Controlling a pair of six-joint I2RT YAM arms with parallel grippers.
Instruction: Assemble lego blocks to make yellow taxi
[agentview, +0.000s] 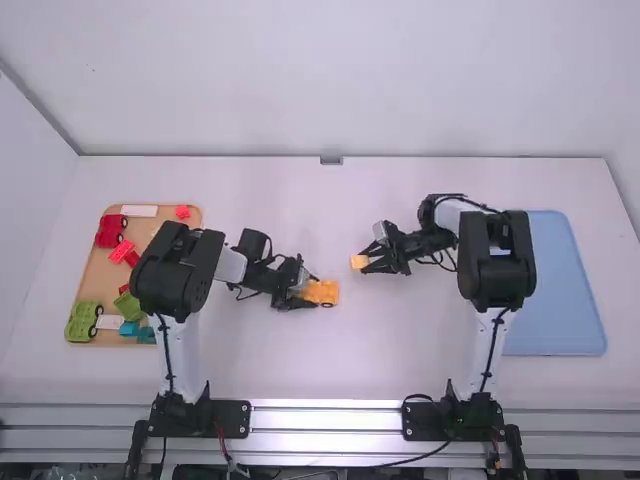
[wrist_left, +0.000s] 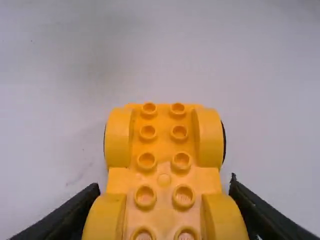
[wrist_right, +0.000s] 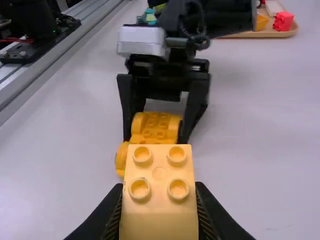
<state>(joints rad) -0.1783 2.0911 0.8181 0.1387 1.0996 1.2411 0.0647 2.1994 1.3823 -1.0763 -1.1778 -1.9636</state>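
Metal rails (agentview: 325, 418) line the near side of a white table (agentview: 240, 370), with both arms' mounts on them. At the left, a wooden tray (agentview: 150, 226) carries, at its near end, a green wheeled piece (agentview: 82, 324), a pale plate (agentview: 109, 322), teal bricks (agentview: 129, 328) and a green brick (agentview: 128, 306). Between the arms, the left gripper (agentview: 308, 292) pinches the yellow base (agentview: 325, 290) by its sides, a finger against each; studs run along its top in two rows. Farther off, the right gripper (agentview: 369, 260) is closed on the yellow block (agentview: 358, 262), four studs showing; it sits near the base, apart from it. At the right lies a blue tray (agentview: 560, 290). Red bricks (agentview: 122, 251), a red wheeled piece (agentview: 108, 232) and a pale strip (agentview: 139, 211) sit toward the wooden tray's far end. Beyond the table stands a white wall (agentview: 330, 80).
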